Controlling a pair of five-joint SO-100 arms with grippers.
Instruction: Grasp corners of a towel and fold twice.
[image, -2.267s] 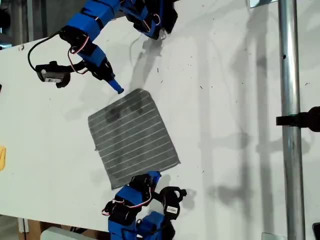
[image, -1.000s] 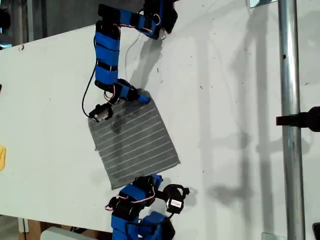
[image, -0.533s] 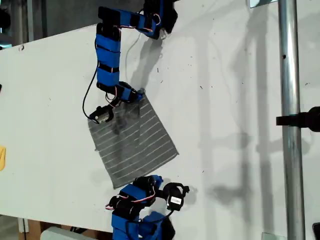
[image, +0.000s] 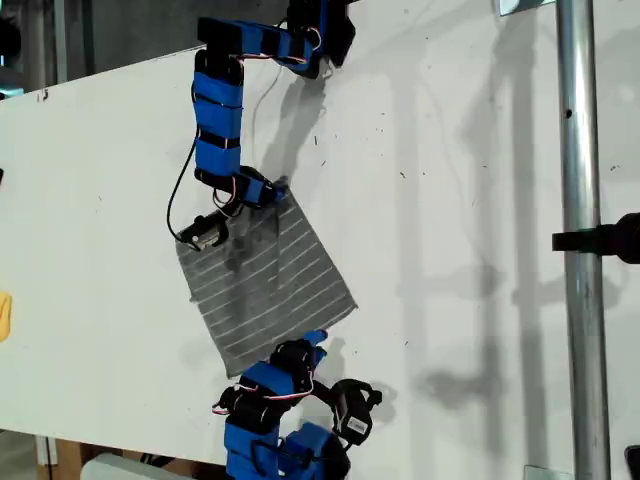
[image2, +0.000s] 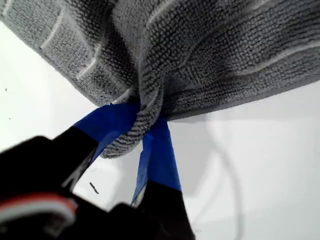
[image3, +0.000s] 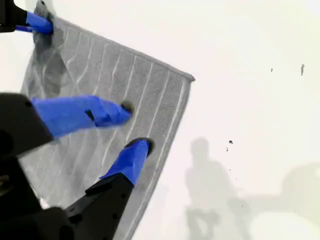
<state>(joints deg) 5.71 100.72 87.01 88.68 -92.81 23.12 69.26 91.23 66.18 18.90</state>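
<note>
The soft, limp towel (image: 265, 285) is lying on the tabletop (image: 450, 180), bunching between my first pincer (image2: 142, 117) clamping one corner (image2: 131, 131), while my second pincer (image3: 135, 127) is hovering wide over the edge nearest it.

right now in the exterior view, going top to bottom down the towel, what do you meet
my first end effector pinching the towel's upper corner → the grey striped towel lying on the white table → my second end effector, open at the towel's lower edge
</note>
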